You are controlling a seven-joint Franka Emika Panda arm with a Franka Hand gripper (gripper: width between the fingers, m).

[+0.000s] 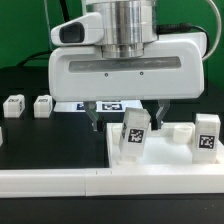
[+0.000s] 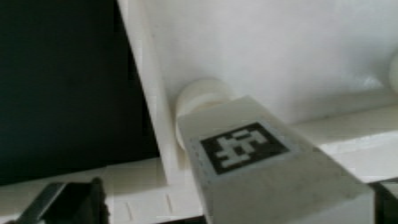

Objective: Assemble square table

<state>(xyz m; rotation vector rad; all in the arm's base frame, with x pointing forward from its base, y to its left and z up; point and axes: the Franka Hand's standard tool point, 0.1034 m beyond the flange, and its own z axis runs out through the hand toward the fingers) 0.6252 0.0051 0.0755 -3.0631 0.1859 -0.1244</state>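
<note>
Step in hand, as judged: fitting the first leg to the slab.

- Slab (image 1: 172, 156) lies flat on the dark surface (image 1: 50, 145), at the near side.
- Leg (image 1: 133, 135) stands on the slab near its corner at the exterior view's left. It is tilted, not upright, with its tag facing the camera.
- Wrist view: the same leg (image 2: 244, 150) sits just beside a round socket (image 2: 203, 96) in the slab. Not seated, by the look of it; the base is hidden, so contact with the socket cannot be told.
- End effector (image 1: 128, 122) hangs over that corner of the slab, jaws spread wide to either side of the leg's top and pinching nothing. A gap shows on both sides.
- Two legs (image 1: 14, 106) (image 1: 42, 105) rest on the surface, well apart from the slab, off to the exterior view's left.
- Fourth leg (image 1: 207, 135) is at the slab's edge on the exterior view's right; whether on the slab or behind it, cannot tell.
- Marker board (image 1: 110, 103) lies beyond the slab.

Next move calls for, as judged:
- Press the jaws onto the leg.
- Bring it upright and centre it over the socket.
- Push and turn it home.

The tilt may make the leg slip or topple as the jaws meet it.
</note>
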